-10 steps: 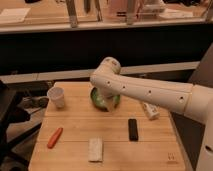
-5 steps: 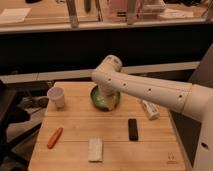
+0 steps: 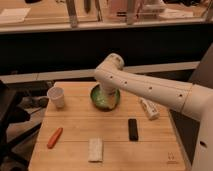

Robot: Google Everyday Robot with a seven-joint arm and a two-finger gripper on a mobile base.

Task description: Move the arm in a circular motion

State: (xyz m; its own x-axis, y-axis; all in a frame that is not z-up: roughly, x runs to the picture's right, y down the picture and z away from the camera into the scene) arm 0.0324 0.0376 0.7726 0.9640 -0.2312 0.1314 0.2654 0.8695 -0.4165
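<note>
The glossy white arm (image 3: 150, 90) reaches in from the right edge across the wooden table (image 3: 75, 125). Small dark dots run along its thick segment. Its rounded elbow joint (image 3: 113, 64) sits above the table's back middle. From there a short pale segment points down to the gripper (image 3: 106, 95), which hangs well above a green bowl (image 3: 98, 102).
On the table stand a white cup (image 3: 56, 96) at the left, an orange stick-like item (image 3: 55, 137) at the front left, a white packet (image 3: 95, 149) at the front, a black bar (image 3: 133, 129) and a white wrapped item (image 3: 149, 108) under the arm. A dark counter (image 3: 100, 45) runs behind.
The elbow joint has shifted slightly to the right and up. The pale tip stays over the green bowl. The objects on the table have not moved.
</note>
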